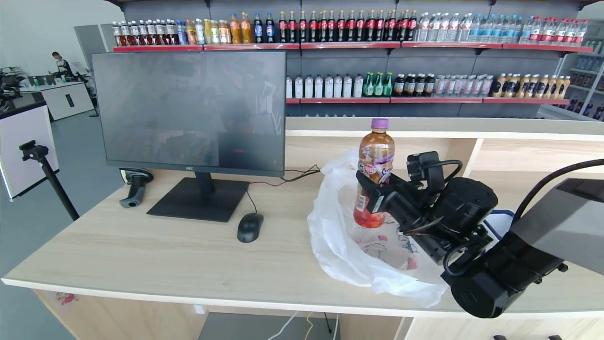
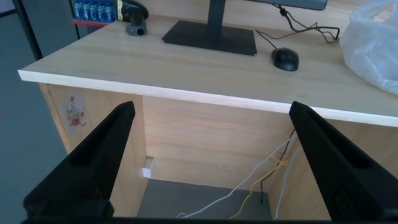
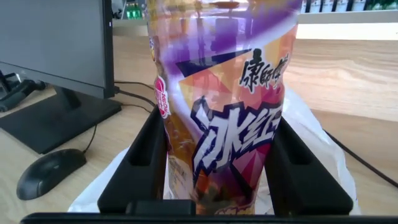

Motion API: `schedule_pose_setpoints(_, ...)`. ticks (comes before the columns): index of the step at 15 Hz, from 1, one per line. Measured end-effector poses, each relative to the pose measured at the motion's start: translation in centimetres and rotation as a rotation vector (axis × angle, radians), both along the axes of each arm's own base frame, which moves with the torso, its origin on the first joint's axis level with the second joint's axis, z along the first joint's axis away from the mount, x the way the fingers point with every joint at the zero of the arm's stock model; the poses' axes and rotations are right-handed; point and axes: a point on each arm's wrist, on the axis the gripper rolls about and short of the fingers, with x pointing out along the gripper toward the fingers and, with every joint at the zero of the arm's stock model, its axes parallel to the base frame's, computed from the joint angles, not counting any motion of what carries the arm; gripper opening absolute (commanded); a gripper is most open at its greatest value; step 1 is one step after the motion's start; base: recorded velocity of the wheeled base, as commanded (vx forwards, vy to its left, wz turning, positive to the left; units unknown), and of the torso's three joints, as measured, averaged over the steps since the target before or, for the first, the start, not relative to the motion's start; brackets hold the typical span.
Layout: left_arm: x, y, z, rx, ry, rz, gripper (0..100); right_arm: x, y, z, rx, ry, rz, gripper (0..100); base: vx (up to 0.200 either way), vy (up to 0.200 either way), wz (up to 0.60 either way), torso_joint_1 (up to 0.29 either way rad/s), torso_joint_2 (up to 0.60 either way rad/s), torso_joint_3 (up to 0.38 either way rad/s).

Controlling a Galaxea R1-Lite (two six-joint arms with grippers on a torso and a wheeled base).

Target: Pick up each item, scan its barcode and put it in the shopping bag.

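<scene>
The right gripper [image 1: 376, 187] is clamped on the bottle [image 1: 375, 160], an upright bottle of orange-brown drink with a purple cap, to the right of the monitor [image 1: 193, 108] and about level with its lower edge. In the right wrist view the two black fingers [image 3: 142, 163] press against either side of the bottle's [image 3: 217, 112] label, around its middle. The bottle's base is at the mouth of the white plastic shopping bag [image 1: 339, 236], which lies crumpled on the counter [image 1: 141, 255] just right of the monitor; whether the base touches the bag cannot be told. The left gripper [image 2: 211, 168] has its jaws spread wide with nothing between them, and it is in front of the counter's front edge, on the robot's side of the monitor. A black mouse [image 1: 249, 226] sits in front of the monitor's stand, a little to its right. A handheld scanner [image 1: 134, 184] rests at the monitor's lower left corner. Behind the monitor run shelves [image 1: 424, 46] stocked with rows of drinks.
</scene>
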Motion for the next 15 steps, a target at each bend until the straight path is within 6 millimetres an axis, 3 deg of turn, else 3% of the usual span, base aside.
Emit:
schedule_pose_setpoints(8,0.0,0.0,0.0,0.000,0.000,0.000,100,2.0,1.2,-0.8,0.012,-0.022,0.005,0,0.000,0.000,0.00,0.000,0.00,0.000)
schedule_pose_setpoints(15,0.0,0.0,0.0,-0.001,0.000,0.000,100,3.2,1.9,-2.7,0.000,0.006,0.009,0,0.000,0.000,0.00,0.000,0.00,0.000)
